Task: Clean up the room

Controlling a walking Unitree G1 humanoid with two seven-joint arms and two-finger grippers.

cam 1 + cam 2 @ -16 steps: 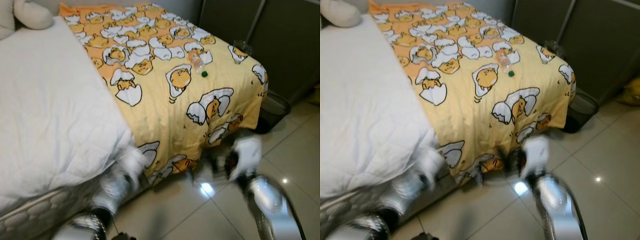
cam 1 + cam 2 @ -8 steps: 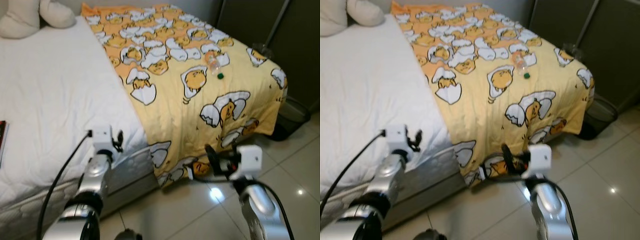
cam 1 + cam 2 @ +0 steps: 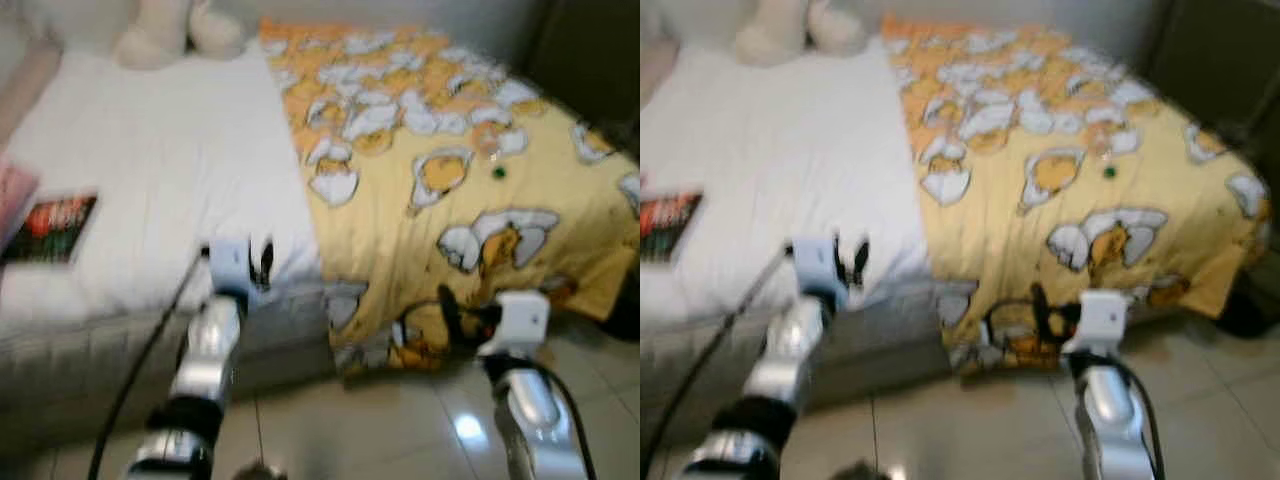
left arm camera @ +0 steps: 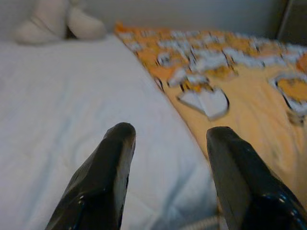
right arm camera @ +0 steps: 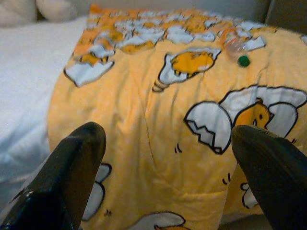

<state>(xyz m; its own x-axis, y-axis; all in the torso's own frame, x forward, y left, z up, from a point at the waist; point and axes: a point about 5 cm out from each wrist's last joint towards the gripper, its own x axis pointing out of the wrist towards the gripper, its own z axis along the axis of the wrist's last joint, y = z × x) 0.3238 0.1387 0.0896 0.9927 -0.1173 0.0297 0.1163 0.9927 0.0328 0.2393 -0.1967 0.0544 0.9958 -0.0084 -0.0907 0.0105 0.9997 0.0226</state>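
A clear plastic bottle [image 5: 235, 47] with a green cap [image 5: 243, 61] lies on the yellow egg-print blanket [image 3: 450, 200], far over on the bed's right side. A dark book [image 3: 55, 228] rests on the white sheet [image 3: 170, 160] at the left. My left gripper [image 3: 262, 265] is open at the mattress's front edge, with nothing between its fingers [image 4: 110, 163]. My right gripper [image 3: 445, 305] is open, low in front of the hanging blanket edge and holding nothing. The head views are blurred.
Cream plush toys [image 3: 165, 35] lie at the head of the bed. A dark bin [image 3: 1245, 305] stands on the tiled floor [image 3: 380, 420] off the bed's right corner, below dark cupboard doors [image 3: 1210, 50]. A pink thing [image 3: 15, 190] shows at the far left.
The whole picture has shifted right as the camera turned left, bringing the book into view. My left arm, blurred and low a second ago, is now raised toward the bed edge.
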